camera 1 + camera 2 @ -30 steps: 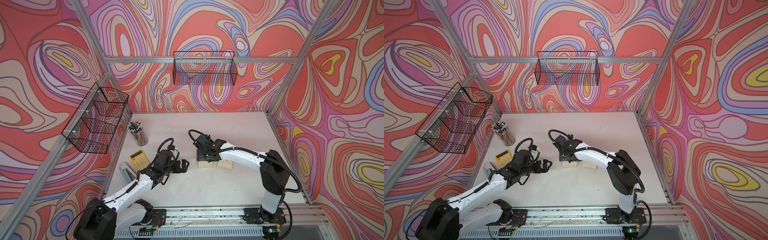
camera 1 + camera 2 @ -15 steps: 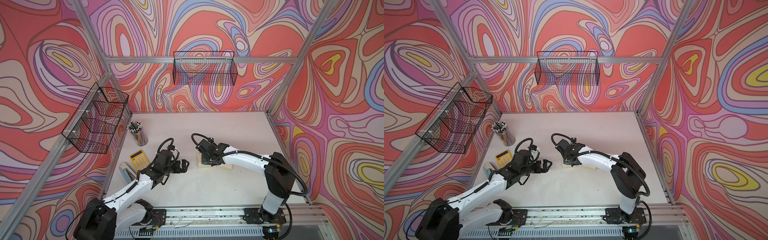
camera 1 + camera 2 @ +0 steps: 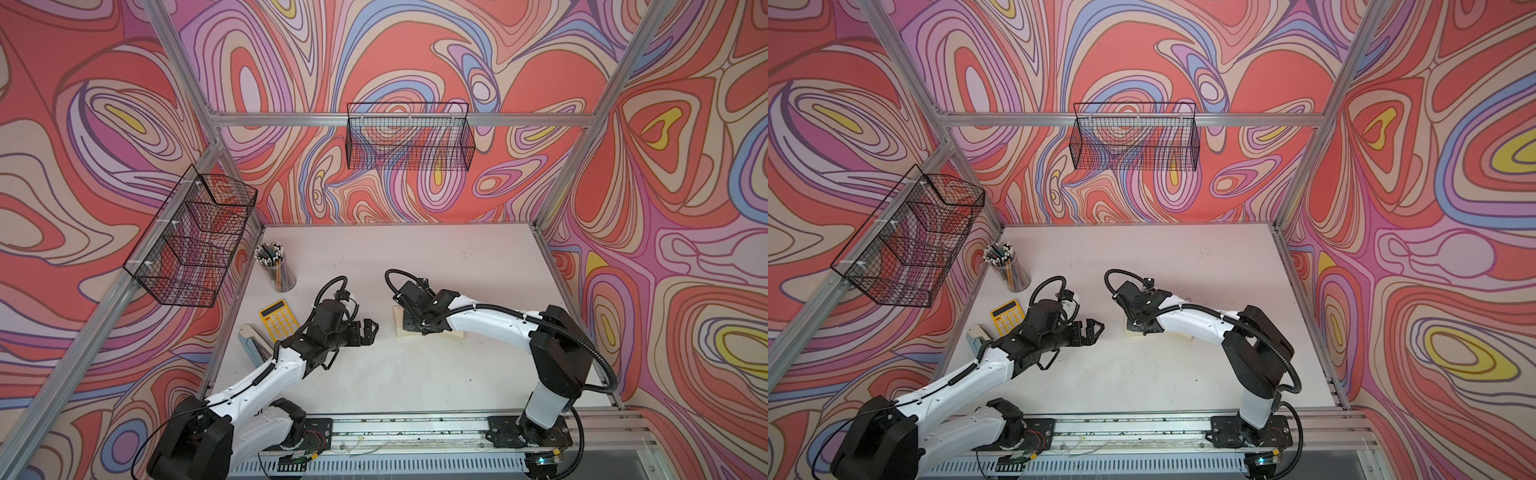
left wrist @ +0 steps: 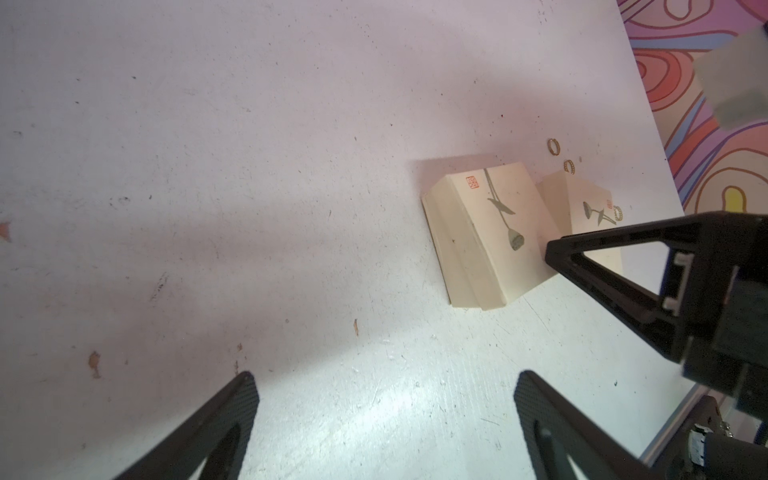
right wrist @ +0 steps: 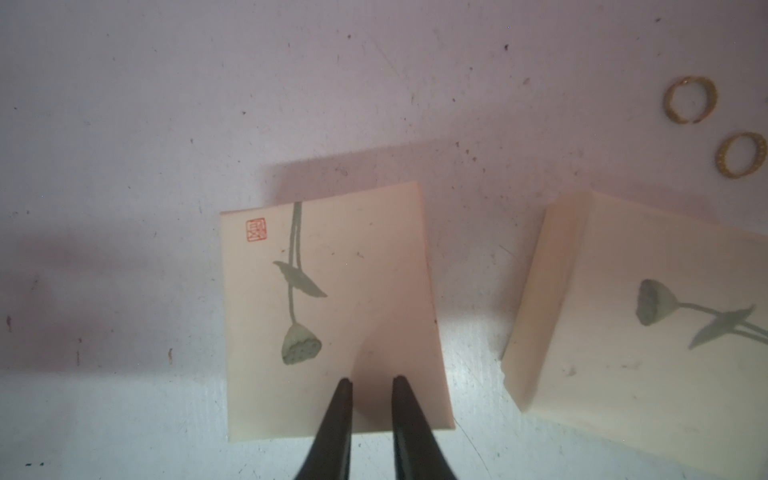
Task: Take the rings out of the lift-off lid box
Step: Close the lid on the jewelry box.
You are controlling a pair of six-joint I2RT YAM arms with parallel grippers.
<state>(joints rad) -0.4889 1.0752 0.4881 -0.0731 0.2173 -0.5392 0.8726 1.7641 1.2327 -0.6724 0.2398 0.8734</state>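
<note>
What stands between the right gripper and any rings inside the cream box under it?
Its lotus-printed lid, closed on it. The right gripper is over the lid, fingers narrowly apart. What lies inside cannot be seen.

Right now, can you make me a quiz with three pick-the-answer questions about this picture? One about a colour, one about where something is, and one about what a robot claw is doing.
1. What colour is the calculator?
A) blue B) green C) yellow

2. Where do the three gold rings by the cream lotus-print boxes lie?
A) on the calculator B) on the bare table C) on a box lid

3. How is the left gripper?
A) wide open, holding nothing B) shut on a ring C) shut on a box

Answers:
1 C: both top views show its yellow face.
2 B: the left wrist view shows all three rings flat on the table, just off a box.
3 A: in the left wrist view its fingers stand far apart with only table between them.
</note>
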